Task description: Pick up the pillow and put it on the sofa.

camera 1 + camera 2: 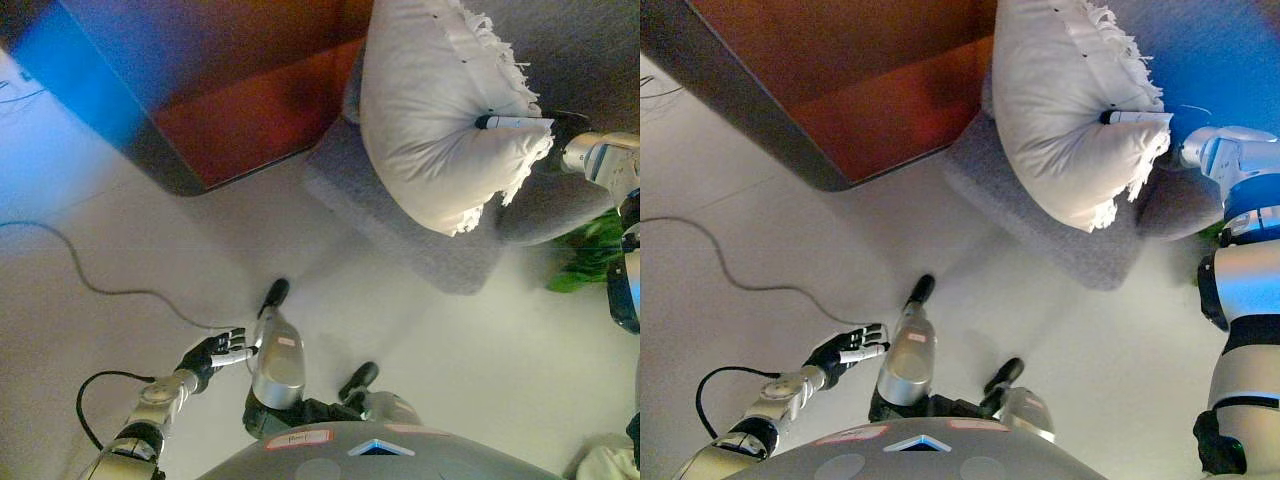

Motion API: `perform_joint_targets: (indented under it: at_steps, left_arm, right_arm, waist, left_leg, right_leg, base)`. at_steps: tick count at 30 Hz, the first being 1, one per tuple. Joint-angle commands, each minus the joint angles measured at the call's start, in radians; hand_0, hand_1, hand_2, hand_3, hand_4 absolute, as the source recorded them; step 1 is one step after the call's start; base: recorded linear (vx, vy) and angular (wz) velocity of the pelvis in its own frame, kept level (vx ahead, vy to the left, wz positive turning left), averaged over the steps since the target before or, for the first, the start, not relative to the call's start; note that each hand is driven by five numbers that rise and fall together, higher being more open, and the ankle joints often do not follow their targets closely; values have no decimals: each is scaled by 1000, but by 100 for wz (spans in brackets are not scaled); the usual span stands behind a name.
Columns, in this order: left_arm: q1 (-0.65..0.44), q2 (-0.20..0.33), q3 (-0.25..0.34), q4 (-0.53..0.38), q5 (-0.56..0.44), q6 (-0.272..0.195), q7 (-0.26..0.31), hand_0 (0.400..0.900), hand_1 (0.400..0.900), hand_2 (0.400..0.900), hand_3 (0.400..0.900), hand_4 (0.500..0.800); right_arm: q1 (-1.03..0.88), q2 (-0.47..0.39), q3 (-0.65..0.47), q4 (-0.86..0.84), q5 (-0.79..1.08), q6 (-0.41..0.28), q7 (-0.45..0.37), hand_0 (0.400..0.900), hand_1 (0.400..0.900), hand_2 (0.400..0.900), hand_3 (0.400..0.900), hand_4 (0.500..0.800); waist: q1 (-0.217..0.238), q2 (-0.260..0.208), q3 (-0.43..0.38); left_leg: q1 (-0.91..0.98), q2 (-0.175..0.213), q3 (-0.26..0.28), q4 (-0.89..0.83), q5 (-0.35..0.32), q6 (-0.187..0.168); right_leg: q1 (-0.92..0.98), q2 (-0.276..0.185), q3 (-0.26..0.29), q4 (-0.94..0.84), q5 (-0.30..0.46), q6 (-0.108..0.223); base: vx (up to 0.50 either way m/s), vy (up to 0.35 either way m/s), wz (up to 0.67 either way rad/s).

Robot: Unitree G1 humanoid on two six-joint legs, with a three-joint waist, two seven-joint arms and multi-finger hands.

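A white pillow (430,110) with a fringed edge hangs at the upper right, over a grey upholstered seat (400,225) that looks like part of the sofa. My right hand (515,123) comes in from the right and pinches the pillow's fringed side, with the cloth bunched at the grip. The pillow's lower end is close to the grey seat; I cannot tell whether it touches. The pillow also shows in the right eye view (1060,100). My left hand (215,352) is open and empty, low at the lower left above the floor.
A reddish-brown wooden piece of furniture (250,110) with a dark edge fills the upper left, beside the grey seat. A thin grey cable (90,282) lies on the pale floor at the left. A green plant (585,255) stands at the right.
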Motion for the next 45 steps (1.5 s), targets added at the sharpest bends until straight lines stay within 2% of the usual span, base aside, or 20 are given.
perform_joint_targets:
  at_steps: [1, 7, 11, 13, 16, 23, 24, 25, 26, 34, 41, 45]
  left_arm:
    - [-19, 45, -86, -48, -76, -62, -13, 900, 900, 900, 900, 800]
    - [-22, 56, -81, -121, -126, -85, -13, 900, 900, 900, 900, 800]
    - [-28, 51, -81, -135, -171, -100, 2, 900, 900, 900, 900, 800]
    - [-29, 46, -80, -133, -195, -122, 7, 900, 900, 900, 900, 800]
    - [-27, 36, -79, -143, -197, -128, 21, 900, 900, 900, 900, 800]
    - [-26, 22, -77, -121, -224, -140, 14, 900, 900, 900, 900, 800]
    - [-25, 19, -76, -116, -223, -142, 13, 900, 900, 900, 900, 800]
    - [-25, 19, -76, -116, -223, -142, 13, 900, 900, 900, 900, 800]
    - [-17, 15, -79, -121, -236, -142, 11, 900, 900, 900, 900, 800]
    - [-12, 15, -62, -111, -244, -122, 15, 900, 900, 900, 900, 800]
    - [-4, 11, -51, -90, -246, -98, -15, 900, 900, 900, 900, 800]
    - [-1, 9, -53, -62, -225, -88, -13, 900, 900, 900, 900, 800]
  right_arm:
    - [-257, -41, -61, -53, 118, -141, -16, 400, 400, 400, 400, 500]
    - [-288, -48, -53, -32, 76, -161, -109, 400, 400, 400, 400, 500]
    - [-317, -69, -18, -16, -7, -172, -232, 400, 400, 400, 400, 500]
    - [-339, -82, 6, -12, -29, -169, -297, 400, 400, 400, 400, 500]
    - [-359, -100, 30, -18, -33, -179, -389, 400, 400, 400, 400, 500]
    - [-368, -152, 23, -13, -20, -151, -425, 400, 400, 400, 400, 500]
    - [-361, -162, 18, -8, -41, -134, -438, 773, 773, 773, 773, 724]
    - [-360, -162, 17, -9, -41, -133, -438, 773, 773, 773, 773, 724]
    - [-347, -179, 18, -1, -38, -93, -419, 900, 900, 900, 900, 800]
    - [-340, -226, 21, 26, -120, -52, -370, 900, 900, 900, 900, 800]
    - [-345, -263, 51, 31, -176, -48, -348, 900, 900, 900, 900, 800]
    - [-339, -278, 57, 39, -191, -51, -326, 900, 900, 900, 900, 800]
  waist:
    - [31, 8, 25]
    - [23, 39, 84]
    - [4, 62, 116]
    - [-10, 72, 128]
    - [-30, 86, 137]
    - [-74, 104, 128]
    - [-80, 106, 123]
    - [-79, 105, 123]
    - [-89, 110, 112]
    - [-114, 118, 76]
    - [-136, 120, 49]
    - [-147, 114, 31]
  left_leg:
    - [4, 67, -35, -24, -6, 8]
    - [-71, 59, -28, -5, 15, 19]
    - [-99, 62, -2, -21, 37, 25]
    - [-102, 64, 10, -28, 42, 27]
    - [-99, 68, 29, -35, 46, 28]
    - [-72, 77, 66, -45, 39, 27]
    - [-64, 78, 71, -45, 37, 26]
    - [-64, 78, 72, -45, 37, 26]
    - [-50, 79, 77, -48, 33, 25]
    - [-8, 78, 88, -47, 24, 21]
    - [24, 83, 97, -44, 17, 16]
    - [45, 91, 104, -41, 12, 13]
  right_leg:
    - [-61, -141, 3, 187, -51, 21]
    - [-167, -160, 25, 254, -56, 14]
    - [-230, -166, 47, 294, -64, 11]
    - [-262, -168, 64, 317, -68, 9]
    - [-298, -174, 90, 349, -76, 5]
    - [-337, -182, 131, 390, -87, 2]
    - [-336, -183, 134, 393, -89, 2]
    - [-336, -183, 135, 393, -89, 2]
    - [-334, -185, 141, 394, -90, 1]
    - [-326, -183, 160, 406, -99, -5]
    - [-305, -169, 172, 398, -108, -14]
    - [-287, -160, 175, 393, -114, -20]
  base:
    - [-230, 4, -4]
    - [-120, -20, -9]
    - [-122, 8, -12]
    - [-118, 29, -15]
    - [-82, 49, -17]
    - [-50, 37, -15]
    - [-10, 16, -10]
    - [-12, 40, -15]
    - [-11, 36, -14]
    - [-18, 17, -13]
    - [-16, -4, -10]
    - [17, -19, -7]
